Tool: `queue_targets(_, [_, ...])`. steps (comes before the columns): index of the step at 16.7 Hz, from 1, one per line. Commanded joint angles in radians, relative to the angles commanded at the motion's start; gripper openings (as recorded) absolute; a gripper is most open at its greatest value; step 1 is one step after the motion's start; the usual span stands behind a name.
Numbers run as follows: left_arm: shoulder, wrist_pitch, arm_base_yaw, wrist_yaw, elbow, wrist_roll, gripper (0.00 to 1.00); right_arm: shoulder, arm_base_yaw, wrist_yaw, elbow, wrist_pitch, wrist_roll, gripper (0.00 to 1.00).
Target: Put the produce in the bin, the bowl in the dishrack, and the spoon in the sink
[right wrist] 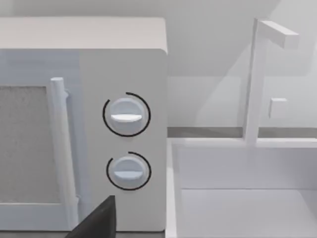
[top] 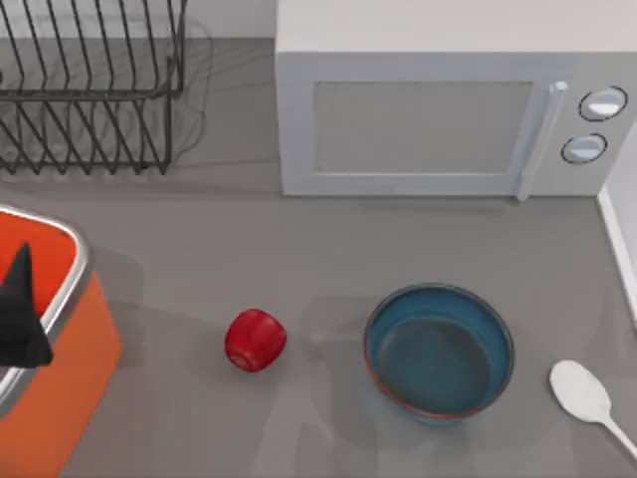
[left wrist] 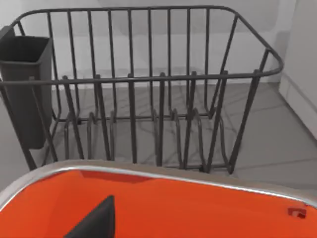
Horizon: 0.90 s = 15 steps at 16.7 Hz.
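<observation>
The produce, a glossy red apple [top: 255, 340], lies on the grey counter between the bin and the bowl. The blue-teal bowl [top: 438, 351] stands upright to its right, holding nothing. At the front right lies the white spoon [top: 587, 393], head toward the bowl. The orange bin [top: 70, 349] with a silver rim [left wrist: 148, 171] sits at the left edge. My left gripper [top: 20, 319] hangs over the bin, and its dark tip [left wrist: 96, 223] points toward the black wire dishrack [left wrist: 148, 99] at the back left [top: 90, 90]. My right gripper [right wrist: 96, 220] faces the microwave and the white sink [right wrist: 237, 198].
A white microwave [top: 438, 110] with two round knobs [right wrist: 126, 116] stands at the back, right of the dishrack. A dark utensil cup [left wrist: 25, 84] hangs on the rack's end. The sink's white edge [top: 622, 229] and faucet [right wrist: 257, 79] are at the right.
</observation>
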Motion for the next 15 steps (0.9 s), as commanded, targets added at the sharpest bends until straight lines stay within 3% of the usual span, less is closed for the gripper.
queue_targets(15, [1.371,-0.740,-0.397,0.034,0.986,-0.037,1.00,0.000,0.000,0.000,0.000,0.000,0.000,1.00])
